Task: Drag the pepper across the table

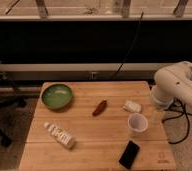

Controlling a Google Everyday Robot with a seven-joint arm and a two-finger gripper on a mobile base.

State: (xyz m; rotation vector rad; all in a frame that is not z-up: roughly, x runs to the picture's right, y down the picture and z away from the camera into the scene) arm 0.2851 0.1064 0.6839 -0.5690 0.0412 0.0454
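Note:
The pepper [99,107], a small dark red chili, lies near the middle of the light wooden table [89,147], angled with its tip toward the front left. The white jointed arm [177,86] shows, at the table's right edge, beyond the back right corner. My gripper is in view, open above the table; its fingers do not show clearly. Nothing touches the pepper.
A green bowl [56,96] sits at the back left. A white labelled bottle [60,135] lies at the front left. A small white packet [132,106], a pale cup [137,123] and a flat black object [130,154] sit to the right. A chair base [1,107] stands left of the table.

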